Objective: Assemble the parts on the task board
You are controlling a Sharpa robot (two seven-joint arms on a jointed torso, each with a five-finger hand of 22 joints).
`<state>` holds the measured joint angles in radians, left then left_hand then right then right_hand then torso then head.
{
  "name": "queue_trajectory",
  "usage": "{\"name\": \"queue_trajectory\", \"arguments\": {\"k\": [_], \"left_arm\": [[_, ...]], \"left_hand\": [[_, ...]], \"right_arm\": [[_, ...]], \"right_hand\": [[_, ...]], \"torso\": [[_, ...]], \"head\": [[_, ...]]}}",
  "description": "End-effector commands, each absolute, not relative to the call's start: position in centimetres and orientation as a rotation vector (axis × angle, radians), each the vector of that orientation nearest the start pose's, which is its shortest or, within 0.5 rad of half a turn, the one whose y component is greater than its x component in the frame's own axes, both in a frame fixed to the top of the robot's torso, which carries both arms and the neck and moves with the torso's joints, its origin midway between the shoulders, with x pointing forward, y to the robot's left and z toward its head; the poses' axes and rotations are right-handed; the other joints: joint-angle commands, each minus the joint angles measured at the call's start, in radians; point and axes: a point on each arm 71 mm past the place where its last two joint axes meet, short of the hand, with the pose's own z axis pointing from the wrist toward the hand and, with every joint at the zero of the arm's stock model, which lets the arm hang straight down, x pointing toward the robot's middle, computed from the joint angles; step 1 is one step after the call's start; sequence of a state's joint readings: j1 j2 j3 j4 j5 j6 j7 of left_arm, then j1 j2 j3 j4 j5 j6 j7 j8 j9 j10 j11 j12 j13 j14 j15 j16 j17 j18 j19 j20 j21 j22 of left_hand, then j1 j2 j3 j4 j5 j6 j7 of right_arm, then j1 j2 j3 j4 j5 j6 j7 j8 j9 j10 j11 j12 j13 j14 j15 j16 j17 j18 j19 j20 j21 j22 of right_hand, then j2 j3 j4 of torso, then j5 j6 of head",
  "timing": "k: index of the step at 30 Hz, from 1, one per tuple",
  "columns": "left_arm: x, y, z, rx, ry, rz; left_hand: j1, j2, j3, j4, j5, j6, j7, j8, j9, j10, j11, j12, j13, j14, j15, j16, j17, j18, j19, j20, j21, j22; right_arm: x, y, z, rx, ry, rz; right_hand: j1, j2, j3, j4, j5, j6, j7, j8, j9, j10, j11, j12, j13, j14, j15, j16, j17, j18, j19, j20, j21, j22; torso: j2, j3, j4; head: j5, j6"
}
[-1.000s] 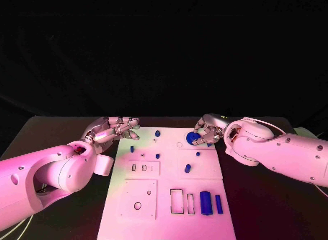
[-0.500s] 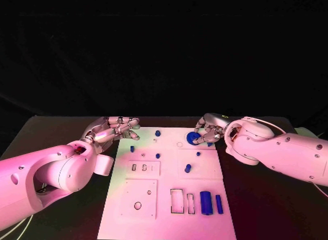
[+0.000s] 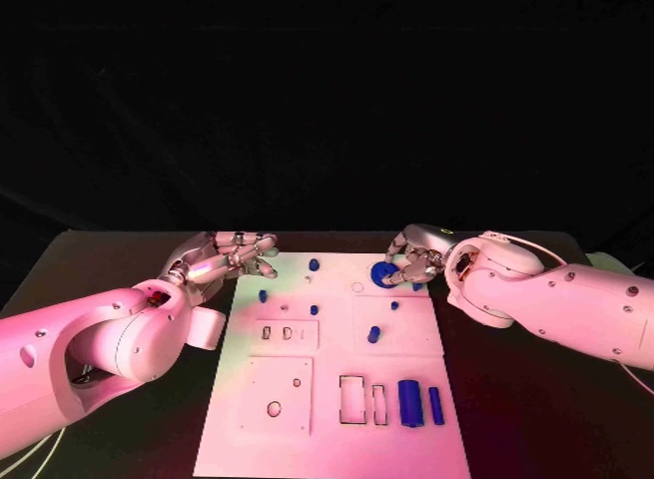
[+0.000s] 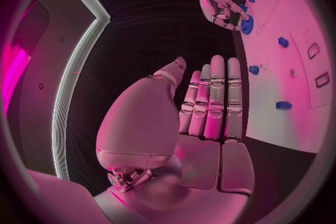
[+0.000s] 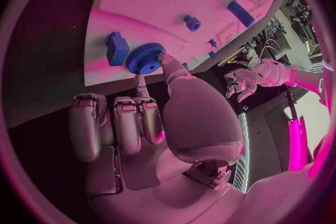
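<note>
Black table (image 3: pixel 111 269) under dark backdrop | blue gear (image 5: pixel 145 58) at task board (image 3: pixel 327 419) far right corner, pinched by right hand (image 3: pixel 413 261), likely for seating there | left hand (image 3: pixel 226 257) beside board's left edge, fingers straight, holding nothing, apparently waiting

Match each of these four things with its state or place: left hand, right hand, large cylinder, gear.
Things:
1. left hand
2. right hand
3. large cylinder
4. gear

States or places:
A. lies at the board's near end
B. pinched at the board's far right corner
C. open, beside the board's far left corner
D. pinches a blue part

Pairs: 1-C, 2-D, 3-A, 4-B
</note>
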<state>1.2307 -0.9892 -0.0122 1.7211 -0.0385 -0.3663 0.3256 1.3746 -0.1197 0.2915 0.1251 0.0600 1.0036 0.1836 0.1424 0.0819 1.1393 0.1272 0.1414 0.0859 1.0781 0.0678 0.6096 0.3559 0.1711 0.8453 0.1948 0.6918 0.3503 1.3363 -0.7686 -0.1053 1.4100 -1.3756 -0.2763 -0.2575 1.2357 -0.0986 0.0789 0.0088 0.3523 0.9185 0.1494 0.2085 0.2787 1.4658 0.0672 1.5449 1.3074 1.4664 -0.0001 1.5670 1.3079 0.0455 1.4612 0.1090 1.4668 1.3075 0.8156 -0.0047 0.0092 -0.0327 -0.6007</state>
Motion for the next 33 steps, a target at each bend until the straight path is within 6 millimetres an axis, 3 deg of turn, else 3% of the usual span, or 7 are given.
{"name": "queue_trajectory", "arguments": {"k": [1,8,13,18,25,33], "left_arm": [[45.9,22.1,-14.2,-1.075,1.443,-1.56],[45.8,22.1,-14.2,-1.075,1.445,-1.563],[45.8,22.1,-14.2,-1.075,1.446,-1.563],[45.8,22.2,-14.2,-1.075,1.446,-1.562],[45.8,22.2,-14.2,-1.076,1.446,-1.562],[45.9,22.2,-14.2,-1.078,1.447,-1.559]], "left_hand": [[-0.006,0.006,-0.005,-0.001,-0.003,0.0,0.003,-0.004,0.0,-0.006,-0.001,-0.004,0.0,-0.008,0.0,0.004,0.001,0.009,-0.01,0.001,0.005,0.001],[-0.005,0.007,-0.004,-0.002,-0.003,0.0,0.003,-0.004,0.0,-0.006,-0.001,-0.005,0.0,-0.009,0.0,0.005,0.001,0.009,-0.01,0.001,0.006,0.002],[-0.005,0.007,-0.004,-0.002,-0.003,0.0,0.003,-0.004,0.0,-0.006,-0.001,-0.005,0.0,-0.009,0.0,0.005,0.001,0.009,-0.01,0.001,0.006,0.002],[-0.005,0.007,-0.004,-0.002,-0.003,0.0,0.003,-0.004,0.0,-0.006,-0.001,-0.005,0.0,-0.009,0.0,0.005,0.001,0.009,-0.01,0.001,0.006,0.002],[-0.005,0.007,-0.004,-0.002,-0.003,0.0,0.003,-0.004,0.0,-0.006,-0.001,-0.005,0.0,-0.009,0.0,0.005,0.001,0.009,-0.01,0.001,0.006,0.002],[-0.005,0.007,-0.004,-0.002,-0.003,0.0,0.003,-0.004,0.0,-0.006,-0.001,-0.005,0.0,-0.009,0.0,0.005,0.001,0.009,-0.01,0.001,0.006,0.002]], "right_arm": [[52.4,-20.6,-15.9,-0.061,1.734,0.46],[52.4,-20.5,-16.1,-0.074,1.741,0.457],[52.2,-20.2,-15.9,-0.104,1.704,0.453],[52.2,-20.0,-15.9,-0.117,1.689,0.447],[52.1,-19.9,-15.8,-0.111,1.674,0.456],[51.8,-19.4,-15.4,-0.113,1.624,0.479]], "right_hand": [[0.001,0.007,0.002,0.005,0.002,0.009,-0.001,0.004,0.002,0.079,0.002,0.005,0.233,0.104,0.001,0.004,0.263,-0.009,0.011,0.001,0.006,0.126],[0.014,0.016,0.011,0.0,0.002,0.021,-0.006,0.011,0.005,0.082,-0.002,0.008,0.236,0.104,-0.003,0.004,0.263,-0.009,0.012,-0.002,0.007,0.128],[0.037,0.038,0.045,-0.009,-0.035,0.053,-0.017,0.016,0.006,0.093,-0.012,0.017,0.25,0.104,-0.011,0.004,0.263,-0.012,0.02,-0.008,0.015,0.141],[0.035,0.041,0.053,-0.007,-0.038,0.063,-0.02,0.013,0.005,0.095,-0.015,0.018,0.252,0.104,-0.014,0.004,0.263,-0.013,0.022,-0.011,0.017,0.144],[0.018,0.032,0.074,0.002,0.001,0.075,-0.023,-0.004,0.002,0.097,-0.018,0.019,0.254,0.104,-0.017,0.004,0.263,-0.014,0.024,-0.016,0.018,0.148],[0.014,0.027,0.084,0.005,0.017,0.08,-0.024,-0.011,0.001,0.099,-0.019,0.021,0.256,0.104,-0.018,0.004,0.263,-0.014,0.027,-0.017,0.02,0.151]], "torso": [[0.0,-0.0005,-0.0004],[0.0,-0.0002,-0.0001],[0.0,-0.0002,0.0008],[-0.001,-0.0003,0.0011],[0.0,-0.0002,0.0008],[-0.001,-0.0002,0.0007]], "head": [[0.0,0.0],[-0.002,-0.002],[-0.002,-0.003],[-0.003,-0.001],[-0.003,-0.001],[0.001,0.0]]}}
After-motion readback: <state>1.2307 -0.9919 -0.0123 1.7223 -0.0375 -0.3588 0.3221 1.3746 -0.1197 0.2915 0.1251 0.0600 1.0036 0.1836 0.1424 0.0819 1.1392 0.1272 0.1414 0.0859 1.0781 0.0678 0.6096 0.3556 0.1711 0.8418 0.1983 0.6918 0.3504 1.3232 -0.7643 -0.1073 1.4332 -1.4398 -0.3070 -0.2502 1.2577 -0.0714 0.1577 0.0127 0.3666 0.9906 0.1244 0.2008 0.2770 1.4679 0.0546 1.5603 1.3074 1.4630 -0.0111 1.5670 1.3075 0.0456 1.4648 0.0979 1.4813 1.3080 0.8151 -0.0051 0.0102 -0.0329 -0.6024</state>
